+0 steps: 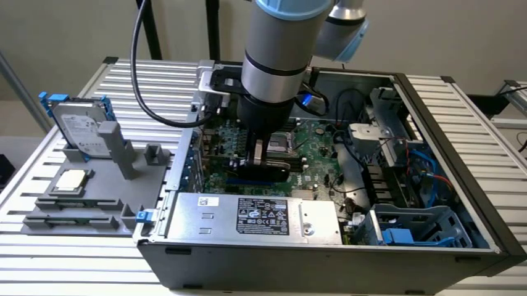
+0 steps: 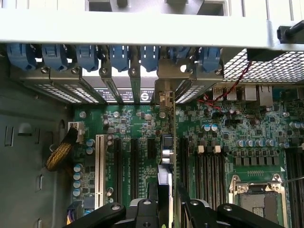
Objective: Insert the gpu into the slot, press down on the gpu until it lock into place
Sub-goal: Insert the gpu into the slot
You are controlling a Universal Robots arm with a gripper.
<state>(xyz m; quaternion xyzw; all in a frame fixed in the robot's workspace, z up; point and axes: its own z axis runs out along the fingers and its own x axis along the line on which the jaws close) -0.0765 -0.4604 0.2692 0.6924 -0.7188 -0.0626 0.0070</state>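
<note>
Gripping the gpu edge-on, jaws clenched on either face of the thin black card, low inside the open computer case and directly over the bright-blue slot of the green motherboard. Judged as partway through: card brought to the slot and lined up along it, its metal bracket standing at the rear openings beneath a row of blue retaining clips. Impossible to tell between resting in the connector and hanging just above it, and no sign of a latch engaged. Left to do, by that reading: seating the card fully and pressing down until locked. Inside the case, lying open on the slatted metal surface: the motherboard in the middle, a silver power supply with a printed label at six o'clock of the board in the exterior view, a blue-grey drive cage at four o'clock, and a run of cables at three o'clock. On the board, near the card: black memory slots and the square CPU socket. Outside the case, at nine o'clock in the exterior view: a grey holder tray, carrying a silver hard drive with blue clips propped upright at its far end and a square CPU chip lying flat near its middle.
</note>
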